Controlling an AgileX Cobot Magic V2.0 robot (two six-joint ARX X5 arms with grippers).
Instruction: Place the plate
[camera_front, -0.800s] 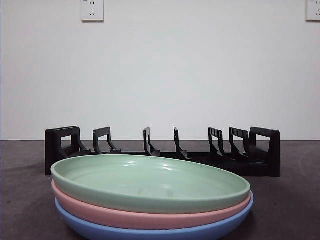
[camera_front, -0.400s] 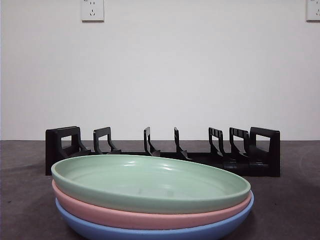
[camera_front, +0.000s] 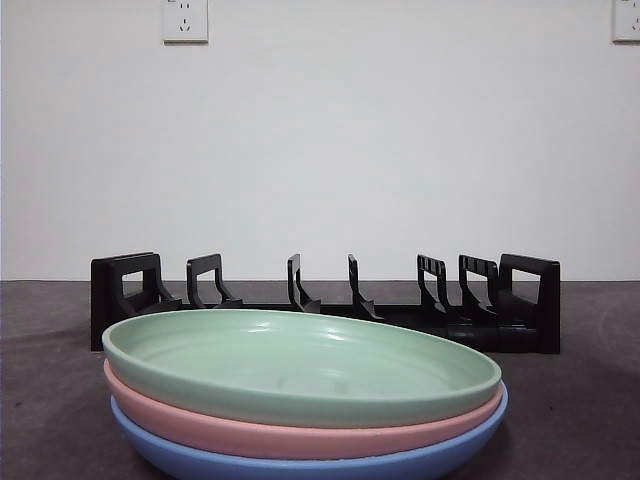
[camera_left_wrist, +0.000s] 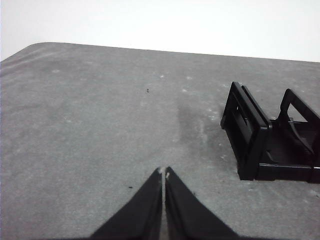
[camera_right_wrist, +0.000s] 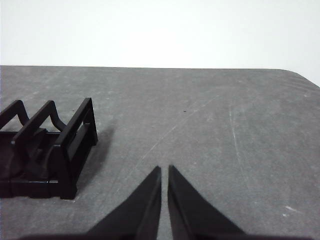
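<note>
- The shallow pale-green round plate (camera_front: 300, 365) lies on top of a pink plate (camera_front: 280, 432) and a blue plate (camera_front: 300, 462), stacked in front of the black slotted plastic dish rack (camera_front: 325, 300).
- I judge it rigid, light and smooth-glazed, so slippery; I'd pinch the raised rim at its edge.
- My left gripper (camera_left_wrist: 164, 175) hovers over bare grey table (camera_left_wrist: 90, 110) beside one rack end, jaws pressed together, holding nothing.
- My right gripper (camera_right_wrist: 164, 172) is near the other end, jaws almost touching, empty.
</note>
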